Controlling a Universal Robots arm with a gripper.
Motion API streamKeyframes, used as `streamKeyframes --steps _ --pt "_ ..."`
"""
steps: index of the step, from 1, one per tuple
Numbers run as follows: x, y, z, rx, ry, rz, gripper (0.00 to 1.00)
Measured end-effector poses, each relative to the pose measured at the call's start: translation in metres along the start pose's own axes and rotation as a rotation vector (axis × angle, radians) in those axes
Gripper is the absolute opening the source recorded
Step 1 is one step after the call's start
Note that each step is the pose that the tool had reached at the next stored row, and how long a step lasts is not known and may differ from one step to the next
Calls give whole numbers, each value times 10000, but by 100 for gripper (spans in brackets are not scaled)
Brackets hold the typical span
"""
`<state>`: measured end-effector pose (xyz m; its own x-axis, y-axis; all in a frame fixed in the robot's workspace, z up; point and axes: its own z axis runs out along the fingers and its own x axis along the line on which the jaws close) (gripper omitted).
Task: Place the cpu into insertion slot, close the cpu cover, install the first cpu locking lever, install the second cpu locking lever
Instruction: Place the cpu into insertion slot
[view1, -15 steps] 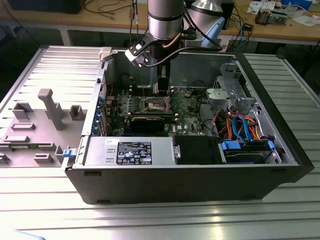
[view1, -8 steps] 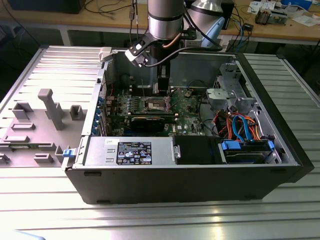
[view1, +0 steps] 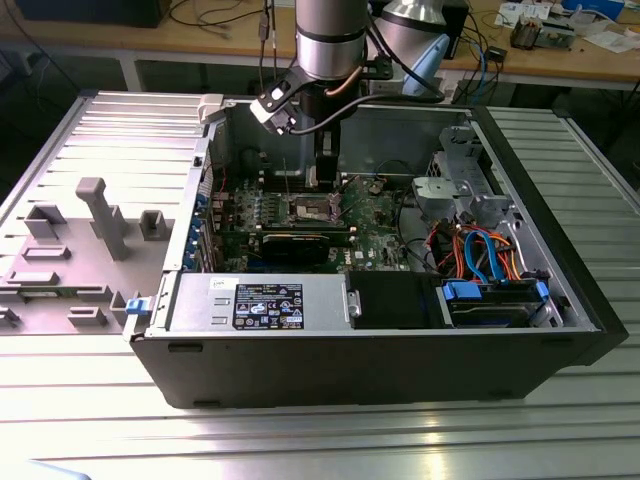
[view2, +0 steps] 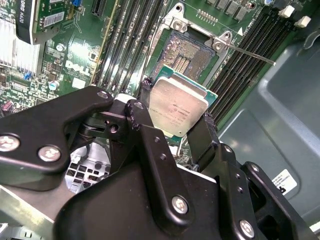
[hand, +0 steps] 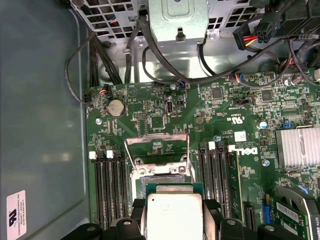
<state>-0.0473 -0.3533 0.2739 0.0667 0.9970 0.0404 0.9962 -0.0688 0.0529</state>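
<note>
My gripper (view2: 177, 102) is shut on the cpu (view2: 179, 106), a flat square chip with a pale metal face, pinched at two opposite edges by the black fingers (view2: 207, 131). The chip hangs just above and beside the insertion slot (view2: 184, 52), whose dark contact field lies bare. In the first wrist view the cpu (hand: 174, 216) sits at the slot's (hand: 161, 175) edge, and the cpu cover (hand: 157, 145) stands swung open behind it. A thin locking lever (view2: 250, 53) sticks out sideways, unlatched. In the exterior view the gripper (view1: 318, 182) is down inside the computer case over the green motherboard (view1: 375, 215).
Black memory slots (hand: 111, 185) flank the socket on both sides. A finned heatsink (hand: 298, 147) and loose cables (hand: 165, 70) lie nearby. The case wall (view1: 350, 345), a drive cage (view1: 462, 180) and orange and blue cables (view1: 480, 250) hem in the board.
</note>
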Motion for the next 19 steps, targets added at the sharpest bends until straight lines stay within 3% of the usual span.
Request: streamKeyframes --steps 4,8,19 --pt "-1 -6 20 24 36 -630 54" --pt "-3 -33 24 25 51 -639 54" --pt "-3 -34 24 27 55 -639 54"
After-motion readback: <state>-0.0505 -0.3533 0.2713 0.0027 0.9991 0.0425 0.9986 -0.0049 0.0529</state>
